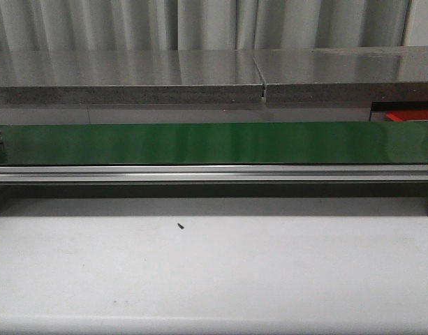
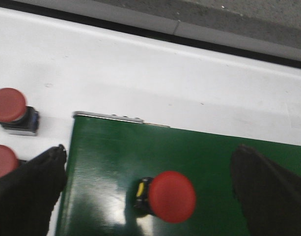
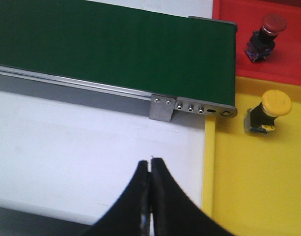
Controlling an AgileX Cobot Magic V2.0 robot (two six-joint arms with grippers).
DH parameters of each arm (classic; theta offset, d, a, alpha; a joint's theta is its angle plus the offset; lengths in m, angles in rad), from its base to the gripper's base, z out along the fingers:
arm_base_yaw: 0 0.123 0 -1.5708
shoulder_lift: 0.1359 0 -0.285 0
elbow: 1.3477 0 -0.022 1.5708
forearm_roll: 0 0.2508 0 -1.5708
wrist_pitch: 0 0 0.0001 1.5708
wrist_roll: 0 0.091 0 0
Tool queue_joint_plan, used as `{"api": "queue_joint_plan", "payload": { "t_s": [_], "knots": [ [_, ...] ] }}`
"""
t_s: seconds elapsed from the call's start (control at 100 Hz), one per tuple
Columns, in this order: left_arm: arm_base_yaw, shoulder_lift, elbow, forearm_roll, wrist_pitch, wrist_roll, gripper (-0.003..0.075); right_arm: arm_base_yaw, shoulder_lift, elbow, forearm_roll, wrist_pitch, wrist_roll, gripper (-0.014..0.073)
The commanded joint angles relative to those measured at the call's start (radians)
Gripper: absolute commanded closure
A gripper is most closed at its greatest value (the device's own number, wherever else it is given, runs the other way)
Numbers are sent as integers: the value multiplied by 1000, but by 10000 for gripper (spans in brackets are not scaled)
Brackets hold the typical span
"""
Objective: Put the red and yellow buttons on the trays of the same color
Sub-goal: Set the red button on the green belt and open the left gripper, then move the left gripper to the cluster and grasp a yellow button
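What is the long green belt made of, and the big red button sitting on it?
The long green belt looks like smooth rubbery plastic; light reflects off it softly. The red mushroom-shaped button on it looks like matte hard plastic, though blur leaves that uncertain. The silver rail beside the belt looks like brushed metal.

No readable text, labels, brands, numbers or signs in any view, none on the green conveyor belt, none on the red tray, none on the yellow tray, none on the buttons

You see matte black left gripper: two broad tapering fingers. Matte black right gripper: slim curved fingers, pointed tips.
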Motion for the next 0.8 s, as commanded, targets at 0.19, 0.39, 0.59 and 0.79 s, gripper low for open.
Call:
{"api": "queue_joint_plan", "payload": {
  "t_s": [0.19,0.39,0.59,0.79],
  "knots": [
    [218,-38,-26,27,-16,-1,93,1,-2,-26,10,-55,-6,660],
    [334,39,-26,27,-27,-1,93,1,-2,-26,10,-55,-6,660],
    [342,115,-26,27,-32,-1,93,1,-2,-26,10,-55,-6,660],
    [340,176,-26,48,-44,-1,93,1,-2,-26,10,-55,-6,660]
  ]
}}
